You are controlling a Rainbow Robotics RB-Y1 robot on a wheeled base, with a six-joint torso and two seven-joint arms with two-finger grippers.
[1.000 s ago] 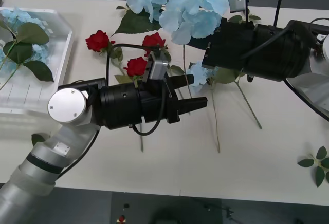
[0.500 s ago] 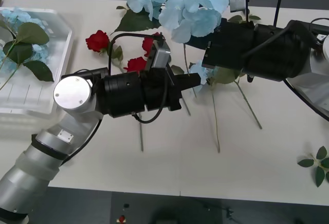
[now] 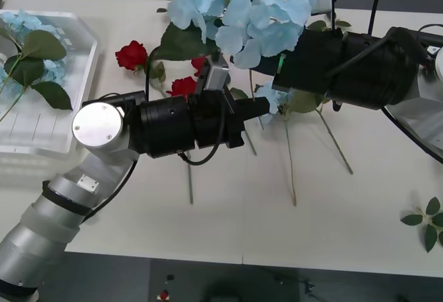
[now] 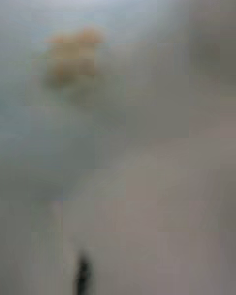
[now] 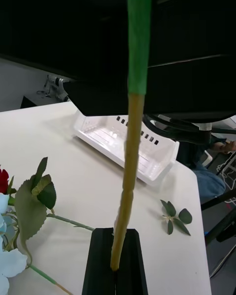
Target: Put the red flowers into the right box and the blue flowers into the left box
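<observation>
Stem pinched between my left fingers is what my left wrist camera sees: the left gripper (image 5: 115, 260) is clamped tight on a thin stalk (image 5: 132, 128), pale below and green higher up, which rises straight from the closed black fingers. From the front, my left gripper (image 3: 257, 108) sits over the middle of the table (image 3: 277, 219), reaching toward the right, just under the blue flowers (image 3: 242, 7). That big pale blue cluster hangs in front of my right arm (image 3: 353, 66), with its large green leaf (image 3: 181, 42) on the near left side; my right gripper is hidden behind the blooms and I cannot tell how its fingers stand, and my right wrist camera gives nothing but blur. The red flowers (image 3: 131, 55) lie on the table just beyond my left forearm: one rose is clear of the arm, another (image 3: 181, 86) touches its upper edge, and a third is partly hidden behind the camera on my wrist. Several thin stems (image 3: 291, 170) lie across the table below the cluster. The left box (image 3: 76, 80) sits at the table's far left, and it already holds pale blue blooms (image 3: 24, 21) and green leaves. The right box (image 5: 128, 147) shows white beyond the stalk in my left wrist camera, near a loose leaf sprig (image 5: 173, 217).
</observation>
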